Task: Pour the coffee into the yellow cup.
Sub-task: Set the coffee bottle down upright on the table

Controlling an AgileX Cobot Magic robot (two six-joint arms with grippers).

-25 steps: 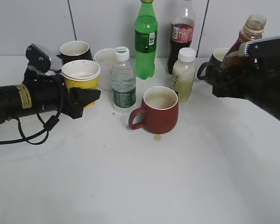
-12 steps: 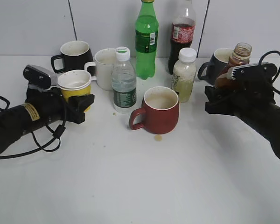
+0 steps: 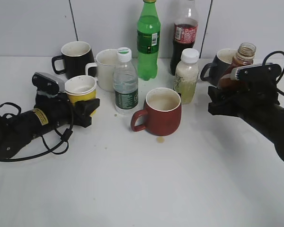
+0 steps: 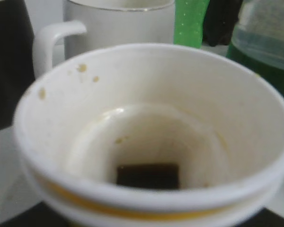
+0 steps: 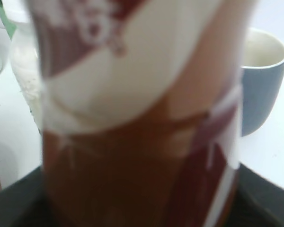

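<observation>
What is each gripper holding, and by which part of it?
The left gripper holds the yellow cup around its lower body. The right gripper grips the coffee bottle around its labelled body, below the neck; the bottle leans to the right.

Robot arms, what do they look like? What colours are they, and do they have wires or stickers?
Both arms are black and chunky. The left arm wears a yellow sticker with small print, and a thin black cable loops beside it on the table. A small grey box sits on top near its end effector. The right arm carries a similar silver-grey box near its end effector, with a black cable curling behind.
</observation>
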